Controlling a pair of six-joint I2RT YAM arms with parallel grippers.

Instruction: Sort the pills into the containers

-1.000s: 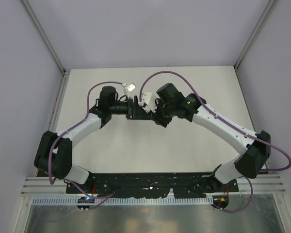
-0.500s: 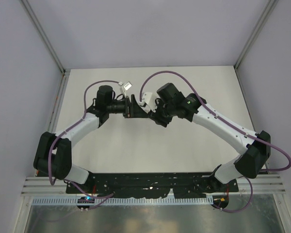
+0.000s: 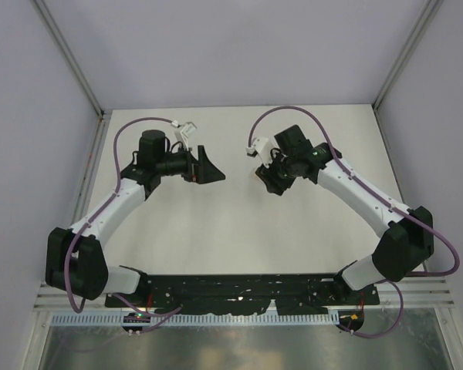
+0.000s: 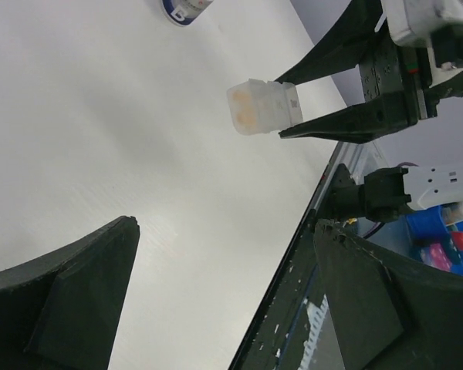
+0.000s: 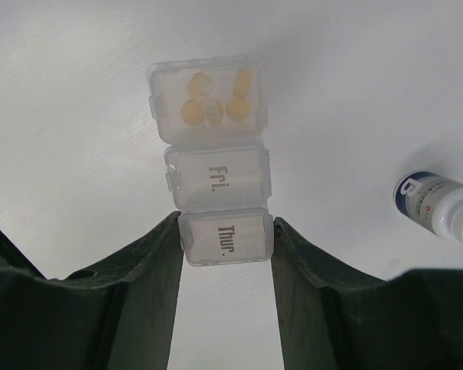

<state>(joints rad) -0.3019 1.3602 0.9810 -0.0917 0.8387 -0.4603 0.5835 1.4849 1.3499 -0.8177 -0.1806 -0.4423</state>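
My right gripper (image 5: 225, 231) is shut on a small translucent pill box (image 5: 216, 193), gripping the compartment marked "Thur."; the "Fri." compartment comes after it. The far end compartment holds several orange pills (image 5: 208, 104). The box is held above the table. It also shows in the left wrist view (image 4: 262, 106), between the right gripper's fingers (image 4: 347, 123). A small bottle (image 5: 440, 206) with a white body and a dark label stands on the table to the right; its end shows in the left wrist view (image 4: 187, 9). My left gripper (image 4: 225, 231) is open and empty, apart from the box.
In the top view the left gripper (image 3: 212, 171) and the right gripper (image 3: 268, 177) hang over the white table (image 3: 239, 223), a gap between them. Grey walls enclose the back and sides. A black rail (image 3: 239, 285) runs along the near edge.
The two grippers were close together at mid-table; now they have drawn apart, the left one swinging left and the right one moving right with the pill box.
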